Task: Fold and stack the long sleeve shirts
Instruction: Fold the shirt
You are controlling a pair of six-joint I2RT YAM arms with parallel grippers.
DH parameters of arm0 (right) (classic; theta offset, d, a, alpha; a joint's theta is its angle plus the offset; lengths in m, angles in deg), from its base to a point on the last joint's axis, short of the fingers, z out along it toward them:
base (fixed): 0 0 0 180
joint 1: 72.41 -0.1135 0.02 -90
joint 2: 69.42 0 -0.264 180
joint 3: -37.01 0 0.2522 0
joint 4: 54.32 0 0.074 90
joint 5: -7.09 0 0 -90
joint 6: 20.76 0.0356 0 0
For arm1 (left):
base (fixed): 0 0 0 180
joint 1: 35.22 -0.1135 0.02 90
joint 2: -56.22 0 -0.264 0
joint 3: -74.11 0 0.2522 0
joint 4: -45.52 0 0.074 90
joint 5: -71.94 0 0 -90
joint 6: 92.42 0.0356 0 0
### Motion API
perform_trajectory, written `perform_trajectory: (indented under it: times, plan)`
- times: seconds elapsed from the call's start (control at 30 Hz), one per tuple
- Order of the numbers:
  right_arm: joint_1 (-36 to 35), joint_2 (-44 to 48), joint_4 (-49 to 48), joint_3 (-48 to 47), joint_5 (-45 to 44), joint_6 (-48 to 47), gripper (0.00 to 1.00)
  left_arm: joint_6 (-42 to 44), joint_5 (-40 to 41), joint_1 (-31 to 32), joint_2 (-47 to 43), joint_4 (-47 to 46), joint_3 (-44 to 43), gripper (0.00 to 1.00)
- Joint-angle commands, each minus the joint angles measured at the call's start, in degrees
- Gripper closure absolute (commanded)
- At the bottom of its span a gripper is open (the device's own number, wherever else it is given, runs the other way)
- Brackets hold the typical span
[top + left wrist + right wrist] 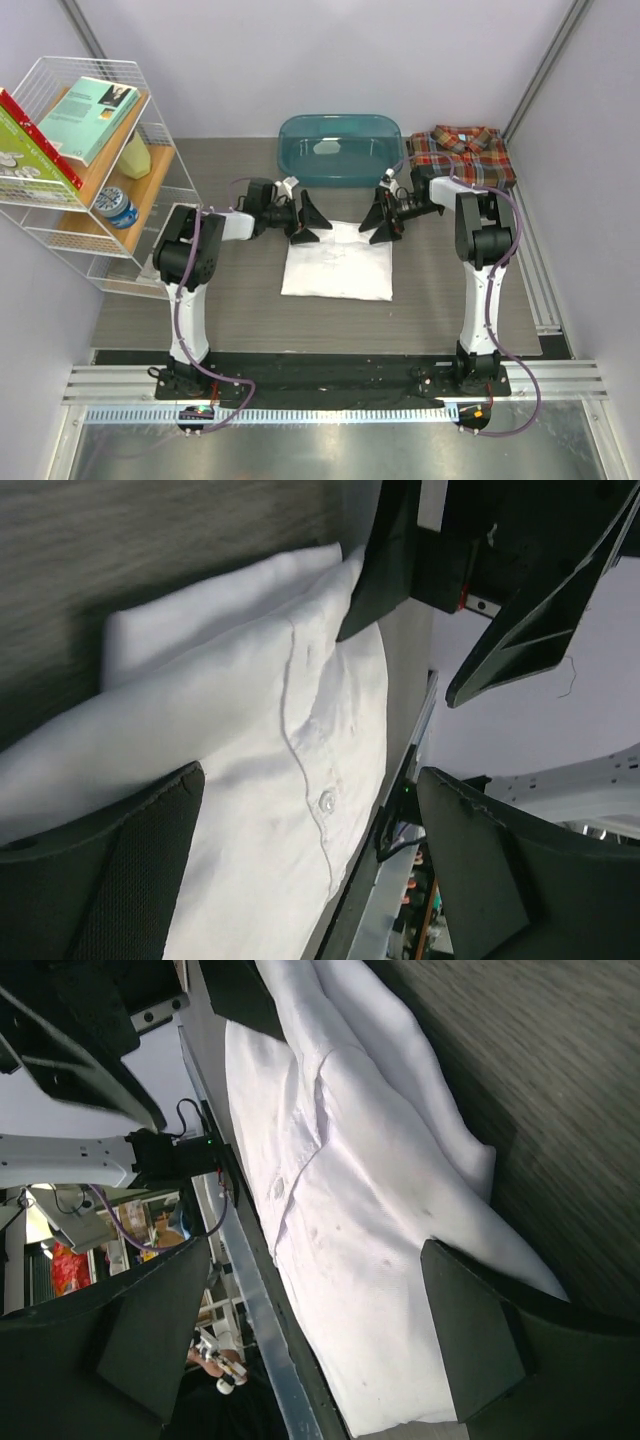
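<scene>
The white shirt (337,262) at centre is soft matt cloth, the plaid shirt (462,152) upper right woven cloth; the teal tub (340,146) is glossy plastic, the table (240,300) matt woodgrain

The first shirt (337,262) is laid at the centre of the surface (240,290), with a tub (290,135) placed directly behind it and the second shirt (462,152) laid just right of the tub, at the far right corner. A wire rack (60,235) is positioned at the left edge of the surface, well apart from both shirts. The left gripper (308,224) is located at the far left corner of the first shirt and the right gripper (381,224) at its far right corner, both in front of the tub.
</scene>
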Motion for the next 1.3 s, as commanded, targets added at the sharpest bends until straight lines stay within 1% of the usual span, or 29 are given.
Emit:
perform_trajectory:
  times: [0.0, 0.07, 0.13, 0.17, 0.2, 0.27, 0.3, 0.33, 0.37, 0.4, 0.47, 0.5, 0.53, 0.57, 0.6, 0.63, 0.67, 0.7, 0.77, 0.8, 0.83, 0.9, 0.93, 0.97, 1.0, 1.03, 1.07, 1.13, 1.27]
  plan:
    - [0.3, -4.3, -1.5, -1.6, -9.8, -2.9, 0.08, -0.1, 9.5, -4.7, 0.8, 2.1, 3.9, 0.12]
    - [0.1, -5.1, -1.2, -2.3, -12.1, -3.3, 0.09, 0.1, 7.7, -4.1, -1.1, 4.2, 6.4, 0.13]
    - [-0.5, -5.9, -0.1, -5.0, -13.7, -4.9, 0.10, 0.8, 6.9, -1.4, -3.2, 6.2, 11.0, 0.14]
    - [-1.7, -6.3, 1.5, -6.3, -16.6, -5.7, 0.10, 0.7, 6.8, -0.2, -5.2, 6.3, 12.6, 0.14]
    - [-2.6, -6.4, 2.2, -7.8, -18.2, -6.6, 0.11, 0.6, 6.4, 3.0, -5.9, 6.5, 15.0, 0.14]
    - [-5.6, -6.3, 3.4, -11.7, -21.8, -9.1, 0.12, 0.9, 3.9, 6.7, -7.2, 8.2, 16.0, 0.15]
    - [-6.9, -6.3, 4.2, -13.3, -25.1, -10.5, 0.13, 1.3, 2.6, 9.9, -7.9, 8.2, 16.5, 0.15]
    - [-8.4, -5.9, 5.1, -16.3, -27.3, -11.8, 0.14, 2.4, 1.2, 11.1, -9.0, 7.8, 16.7, 0.15]
    - [-9.9, -5.3, 6.4, -17.6, -29.2, -13.2, 0.15, 3.3, -2.0, 11.7, -11.8, 6.1, 16.8, 0.14]
    - [-12.7, -4.5, 6.8, -18.6, -31.2, -15.5, 0.15, 3.7, -3.3, 11.4, -13.8, 5.0, 17.7, 0.14]
    - [-14.5, -0.8, 7.1, -19.6, -32.1, -16.8, 0.15, 3.8, -6.7, 9.4, -17.7, 0.9, 19.3, 0.12]
    - [-15.8, 0.5, 7.1, -19.7, -32.3, -17.3, 0.15, 3.9, -8.8, 6.6, -22.4, 0.8, 21.2, 0.12]
    - [-16.1, 1.9, 7.2, -19.8, -31.9, -17.2, 0.15, 4.8, -9.1, 4.9, -24.7, 2.0, 21.9, 0.12]
    - [-16.4, 5.1, 7.1, -19.6, -31.9, -17.0, 0.16, 7.5, -8.9, 3.1, -27.4, 6.7, 23.1, 0.12]
    - [-16.5, 6.6, 7.1, -19.1, -31.8, -16.1, 0.16, 9.4, -7.7, -0.4, -31.9, 9.4, 23.6, 0.11]
    - [-16.5, 8.5, 7.0, -17.4, -32.1, -15.6, 0.19, 10.8, -6.9, -2.0, -34.3, 11.6, 24.0, 0.11]
    - [-16.5, 11.7, 6.1, -16.0, -32.6, -15.0, 0.20, 12.9, -5.7, -3.5, -36.3, 13.4, 25.0, 0.11]
    - [-16.6, 13.6, 5.5, -12.4, -33.3, -14.4, 0.21, 13.6, -2.1, -5.7, -39.5, 15.3, 25.3, 0.11]
    - [-17.4, 16.5, 2.9, -8.3, -35.3, -12.5, 0.23, 14.5, 2.4, -6.9, -41.3, 17.6, 25.3, 0.11]
    - [-17.9, 18.5, 2.4, -5.0, -35.6, -11.3, 0.24, 14.7, 6.5, -7.2, -41.7, 18.1, 25.2, 0.12]
    - [-18.3, 19.0, 2.0, -3.6, -36.0, -10.7, 0.26, 14.9, 8.5, -7.2, -41.1, 18.2, 25.0, 0.13]
    - [-20.0, 19.9, 1.2, 0.1, -36.5, -10.5, 0.33, 15.9, 11.1, -7.0, -39.1, 18.2, 24.0, 0.19]
    - [-20.5, 19.8, 0.6, 1.2, -37.0, -9.8, 0.39, 16.7, 13.2, -7.0, -36.0, 19.4, 23.2, 0.28]
    - [-21.4, 19.7, 0.6, 2.3, -37.2, -9.8, 0.44, 17.5, 13.5, -7.0, -34.2, 20.5, 20.8, 0.33]
    - [-21.7, 19.3, 0.6, 3.8, -37.2, -9.6, 0.49, 19.9, 12.9, -6.8, -32.4, 21.5, 19.2, 0.37]
    - [-22.0, 19.1, 0.4, 4.5, -37.6, -9.3, 0.52, 21.2, 11.0, -6.7, -28.5, 23.6, 17.7, 0.45]
    - [-22.3, 18.8, 0.2, 5.1, -37.8, -8.9, 0.53, 22.7, 11.1, -6.0, -27.1, 24.8, 14.5, 0.46]
    - [-22.5, 17.3, -1.0, 6.8, -38.5, -8.7, 0.55, 24.7, 10.5, -5.4, -23.8, 26.0, 12.1, 0.46]
    - [-22.7, 13.3, -1.6, 6.5, -41.1, -9.0, 0.58, 25.3, 8.6, -3.5, -15.4, 25.9, 6.4, 0.44]
